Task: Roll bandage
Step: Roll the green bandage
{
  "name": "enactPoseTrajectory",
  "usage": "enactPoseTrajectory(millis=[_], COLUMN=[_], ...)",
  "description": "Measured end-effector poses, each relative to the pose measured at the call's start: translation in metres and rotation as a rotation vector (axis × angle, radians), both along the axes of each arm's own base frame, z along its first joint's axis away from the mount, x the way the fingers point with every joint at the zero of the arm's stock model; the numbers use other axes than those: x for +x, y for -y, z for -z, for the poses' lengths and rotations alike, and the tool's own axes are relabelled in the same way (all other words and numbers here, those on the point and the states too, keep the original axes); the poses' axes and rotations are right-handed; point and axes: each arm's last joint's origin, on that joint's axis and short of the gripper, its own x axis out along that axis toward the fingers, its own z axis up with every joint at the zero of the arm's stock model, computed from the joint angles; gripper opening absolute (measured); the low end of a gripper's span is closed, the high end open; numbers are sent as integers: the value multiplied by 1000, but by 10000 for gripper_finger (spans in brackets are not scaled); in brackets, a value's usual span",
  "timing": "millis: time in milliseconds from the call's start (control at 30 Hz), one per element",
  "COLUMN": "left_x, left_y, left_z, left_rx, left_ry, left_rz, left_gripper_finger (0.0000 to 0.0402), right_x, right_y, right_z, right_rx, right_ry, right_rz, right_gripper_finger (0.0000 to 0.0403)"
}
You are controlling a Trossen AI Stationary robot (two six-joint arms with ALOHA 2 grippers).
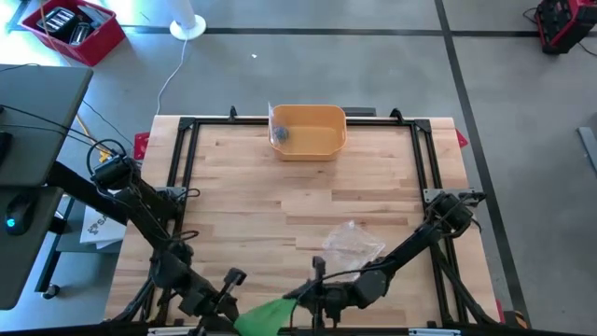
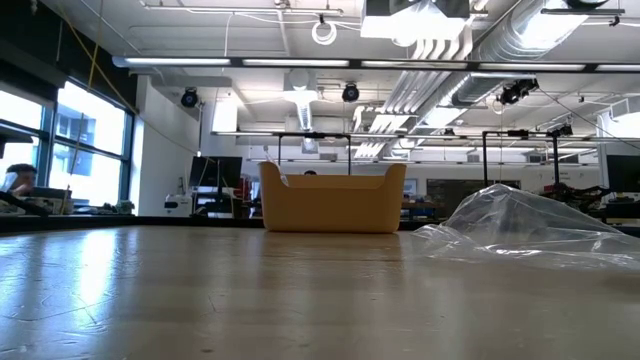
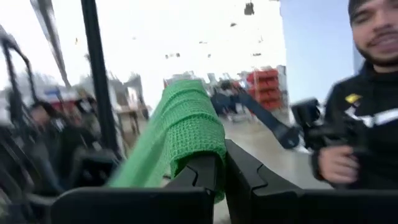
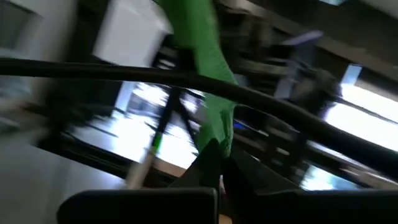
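A green mesh bandage [image 1: 264,315] stretches between my two grippers at the table's near edge. My left gripper [image 1: 230,306] is shut on its left end, and in the left wrist view the bandage [image 3: 186,124] bunches over the fingers. My right gripper [image 1: 300,297] is shut on its right end. In the right wrist view the bandage [image 4: 211,81] runs away from the fingers as a narrow strip. The low view shows neither gripper nor the bandage. My left gripper pinches a bunched end of the bandage [image 3: 208,155] between its two fingers; the mesh folds over one fingertip [image 3: 199,171], several layers thick. The rest runs off from the fingers as a wide strip toward the other gripper. My right gripper pinches the bandage's narrow other end [image 4: 219,146] between its two fingers. The strip leads straight away from the fingertips, gathered and slightly twisted.
A yellow bin [image 1: 308,131] stands at the table's far edge with a small dark thing inside. A crumpled clear plastic bag [image 1: 353,245] lies right of centre, near my right arm. A black frame [image 1: 187,159] rims the table. A person [image 3: 367,118] stands beyond the near edge.
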Motion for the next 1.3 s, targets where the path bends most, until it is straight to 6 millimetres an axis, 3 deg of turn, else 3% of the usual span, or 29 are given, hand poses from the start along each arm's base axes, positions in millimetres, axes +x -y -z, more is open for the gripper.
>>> enactPoseTrajectory(millis=[167,333,700,867,1100,1300], left_x=[0,4,17,18,23,19], left_y=[-4,-12,-17,-19,-29,-50], left_z=[-8,-9,14,24,59,110], left_rx=[22,20,156,190,231,207], left_ry=[108,69,-127,-216,-450,-607], left_rz=[-95,-320,-487,-576,-619,-645], left_gripper_finger=[7,7,7,7,7,7], right_x=[0,1,8,11,12,4], right_y=[-2,-4,4,3,-3,-3], right_z=[-5,-16,-32,-25,5,19], right_rx=[17,27,64,159,284,343], right_ry=[61,126,189,94,-204,-324], right_rz=[-173,-235,-118,-123,15,246], right_gripper_finger=[0,0,3,46,136,163])
